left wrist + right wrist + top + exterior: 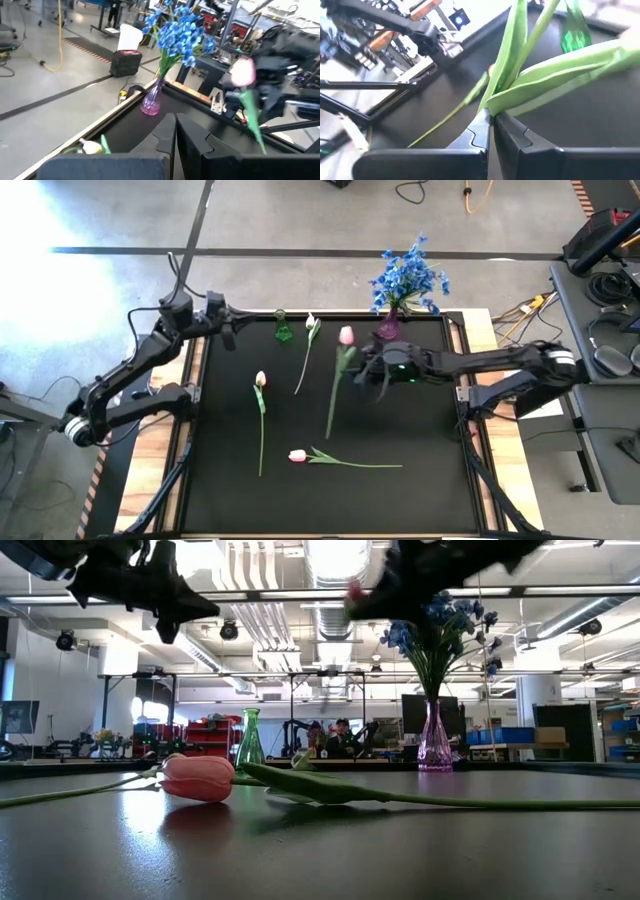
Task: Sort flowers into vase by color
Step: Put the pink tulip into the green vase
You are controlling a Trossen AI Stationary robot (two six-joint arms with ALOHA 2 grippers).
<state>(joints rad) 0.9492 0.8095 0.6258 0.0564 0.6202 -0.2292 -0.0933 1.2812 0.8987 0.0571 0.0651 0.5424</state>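
Your right gripper (pixel 368 370) is clamped on the stem of a pink tulip (pixel 346 336), holding it above the black table (pixel 420 430) just in front of the purple vase (pixel 388 328) that carries the blue flowers (pixel 408 278). The right arm reaches in level from the table's right edge, wrist turned toward the centre; in its wrist view the fingers (pixel 512 132) pinch the stem where the leaves fan out. Your left gripper (pixel 228 325) hangs shut and empty near the far left corner, its arm bent at the elbow, beside the green vase (pixel 283 328). On the table lie a white tulip (pixel 310 322), a cream tulip (pixel 260 379), and another pink tulip (pixel 297 455).
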